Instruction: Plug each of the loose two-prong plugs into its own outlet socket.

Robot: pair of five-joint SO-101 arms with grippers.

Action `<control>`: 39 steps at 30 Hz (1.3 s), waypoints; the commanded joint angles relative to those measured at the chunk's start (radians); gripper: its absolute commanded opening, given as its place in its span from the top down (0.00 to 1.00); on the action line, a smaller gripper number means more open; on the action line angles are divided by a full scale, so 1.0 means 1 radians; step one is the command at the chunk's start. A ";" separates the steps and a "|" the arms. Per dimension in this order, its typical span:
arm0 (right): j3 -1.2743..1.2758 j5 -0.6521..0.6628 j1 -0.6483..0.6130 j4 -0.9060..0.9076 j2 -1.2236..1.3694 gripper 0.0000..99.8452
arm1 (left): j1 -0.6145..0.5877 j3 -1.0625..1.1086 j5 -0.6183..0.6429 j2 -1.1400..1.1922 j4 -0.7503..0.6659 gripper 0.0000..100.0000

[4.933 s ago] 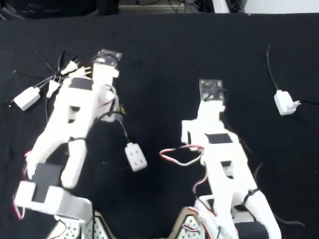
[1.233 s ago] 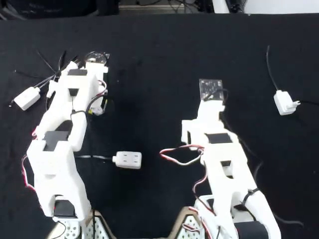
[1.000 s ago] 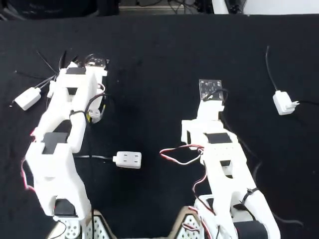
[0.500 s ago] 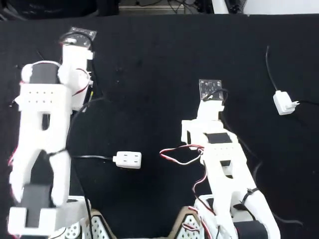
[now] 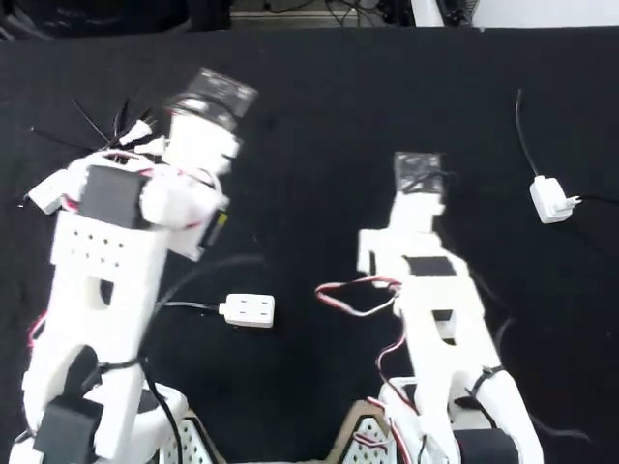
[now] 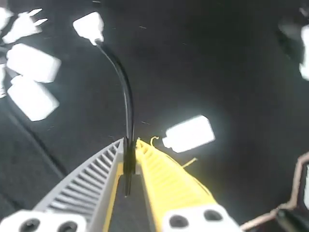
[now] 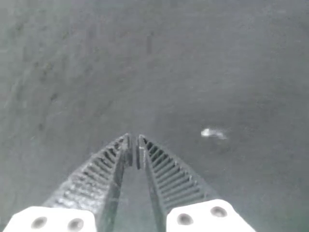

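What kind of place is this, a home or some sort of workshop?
Probably a robotics lab bench: a white left arm and right arm sit side by side on a black-covered table, with an outlet socket, loose plugs and a black cord.

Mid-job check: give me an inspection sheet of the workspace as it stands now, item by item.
Surface: black cloth, flat.
Job's things: outlet socket block, no plug in it; white plug on the end of the black cable held by the left gripper; loose plugs bunched at far left; far-right outlet block with a plug already in it.
Clutter: nothing seen.
Grippers: left gripper shut on the black cable; right gripper shut, empty, above bare cloth.
Cables: socket block's cord runs toward the left arm; red and white wires loop off the right arm.
Surroundings: dark gear and wires behind the far edge.
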 commanded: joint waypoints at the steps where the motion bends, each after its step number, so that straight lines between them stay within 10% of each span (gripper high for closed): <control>1: -0.074 -0.094 0.107 0.006 -0.004 0.99 | 0.145 0.002 -0.008 -0.038 0.014 0.97; 11: -0.074 -0.123 0.124 0.003 -0.004 0.98 | 0.410 0.122 -0.011 -0.038 0.011 0.97; 17: -0.074 -0.123 0.123 0.002 -0.004 0.98 | 0.410 0.119 -0.011 -0.038 0.011 0.75; 29: -0.068 -0.097 0.014 0.008 -0.004 0.98 | -0.056 0.206 -0.092 -0.026 -0.023 0.79; 39: -0.056 -0.038 -0.384 0.121 0.005 0.81 | -0.289 0.765 -0.086 -0.037 -0.572 0.79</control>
